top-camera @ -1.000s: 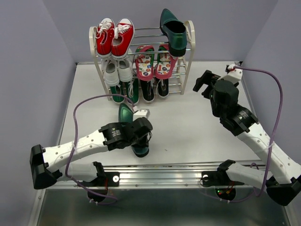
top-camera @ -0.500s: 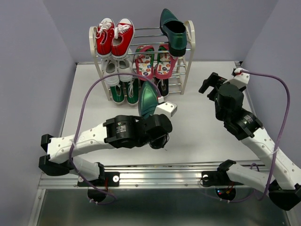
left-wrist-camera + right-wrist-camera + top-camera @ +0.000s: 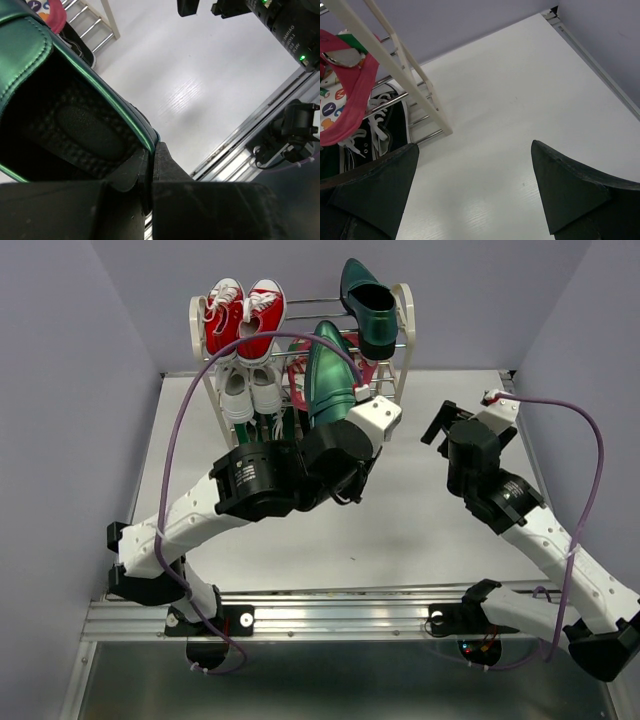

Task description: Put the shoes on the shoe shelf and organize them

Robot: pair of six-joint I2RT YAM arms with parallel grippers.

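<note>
My left gripper [image 3: 152, 150] is shut on the heel rim of a glossy green loafer [image 3: 330, 375], held in the air in front of the shoe shelf [image 3: 402, 345] with its toe toward the upper tiers. From the left wrist view I look into its dark inside [image 3: 75, 125]. A second green loafer [image 3: 368, 305] lies on the top tier at the right. The red flip-flops [image 3: 345, 95] sit on a middle tier, and a black sneaker [image 3: 380, 125] is on the bottom rods. My right gripper [image 3: 440, 422] hangs open and empty over the table, right of the shelf.
Red sneakers [image 3: 243, 315] fill the top tier's left side, with white sneakers [image 3: 250, 390] below them. The shelf's cream side frame [image 3: 410, 75] stands just left of my right gripper. The metal rail [image 3: 350, 615] runs along the near table edge.
My left arm has lifted the green loafer from the table's near middle and carried it up and back toward the shelf. The right arm has shifted only slightly.
</note>
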